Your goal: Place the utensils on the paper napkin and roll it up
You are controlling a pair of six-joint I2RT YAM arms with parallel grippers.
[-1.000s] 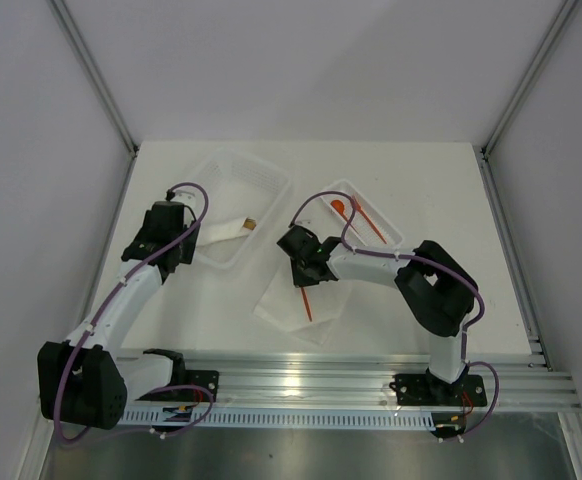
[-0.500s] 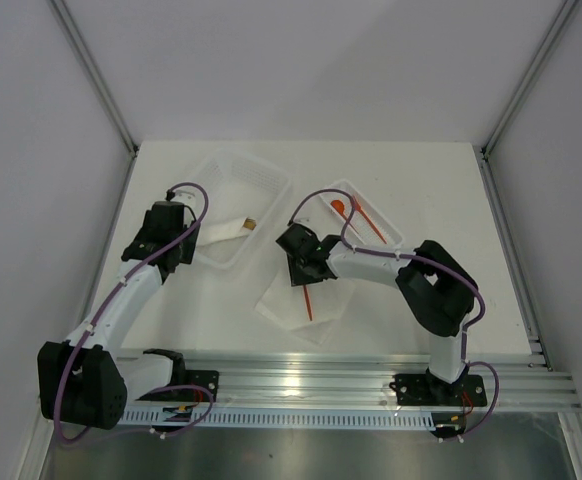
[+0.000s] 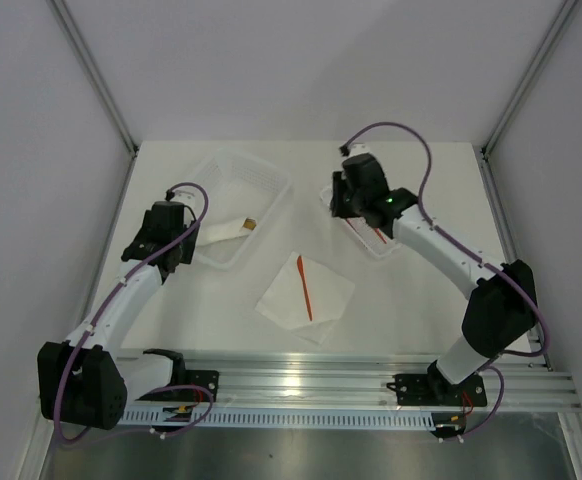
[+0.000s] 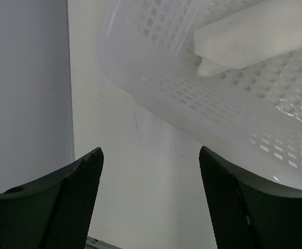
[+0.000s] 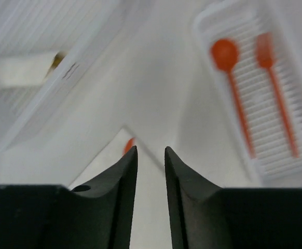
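Lying on the paper napkin point(image 3: 305, 292), one utensil point(image 3: 304, 288), right claw point(image 3: 351, 200) nearly pressed together, well apart

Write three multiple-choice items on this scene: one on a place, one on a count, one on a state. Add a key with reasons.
1. Where does the one utensil outside the tray lie?
A. on the napkin
B. in the basket
C. on the bare table

2. How many utensils lie in the small tray?
A. none
B. two
C. four

3. How is the left tool?
A. shut on the roll
B. shut on nothing
C. open and empty

Key: 1 A, the top view shows it across the white sheet. 2 B, the right wrist view shows a spoon and one more piece. 3 C, its fingers stand wide apart with only table between them.
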